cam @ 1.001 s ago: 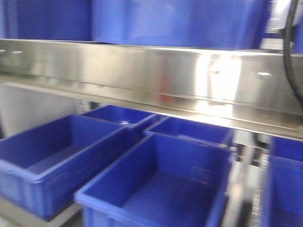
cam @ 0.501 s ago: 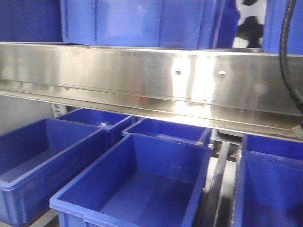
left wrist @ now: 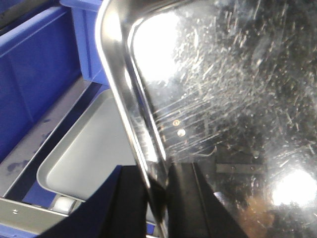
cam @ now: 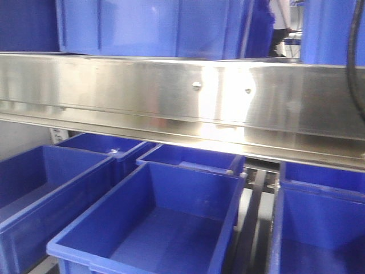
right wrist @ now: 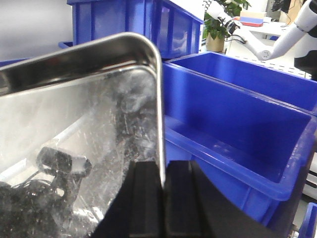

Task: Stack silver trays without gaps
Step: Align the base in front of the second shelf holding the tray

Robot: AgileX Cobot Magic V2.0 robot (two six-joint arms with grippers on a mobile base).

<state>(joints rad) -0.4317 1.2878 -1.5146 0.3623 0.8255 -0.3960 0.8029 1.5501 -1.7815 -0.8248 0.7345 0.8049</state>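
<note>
Left gripper (left wrist: 154, 192): black fingers (left wrist: 130, 198) pinched narrow on the rim of the held silver tray (left wrist: 223, 99), a shiny, scratched stainless-steel tray with a rounded corner and a low rim.
Right gripper (right wrist: 163, 194): closed tight on a thin tray rim (right wrist: 159, 124) that passes between its two black pads.
One tray or two: probably the same held silver tray gripped on two edges, but no view shows both grips together, so this is unconfirmed.
Lower silver tray (left wrist: 89, 148): dull grey, flat and shallow. It lies on the grey shelf strip (left wrist: 34, 148) below and left of the held one, just beside the deep blue plastic bin (left wrist: 34, 74).
Gap: the held silver tray sits above the lower silver tray, apart from it and not seated. Its corner overlaps it only in the left wrist view.
Right side: an open blue plastic bin (right wrist: 237, 139) is near the tray edge, with a taller blue bin (right wrist: 129, 20) behind it.
Front view: broad steel shelf rail (cam: 182, 103) with screw heads, and blue bins (cam: 159, 228) below. No tray or gripper is visible there.
Done: tray lifted and carried over the target.
Left: line up the corners, lower the tray until the rims nest flush, then release. How many more trays remain cannot be told.
Risk: a skewed rim catching would leave a gap.
</note>
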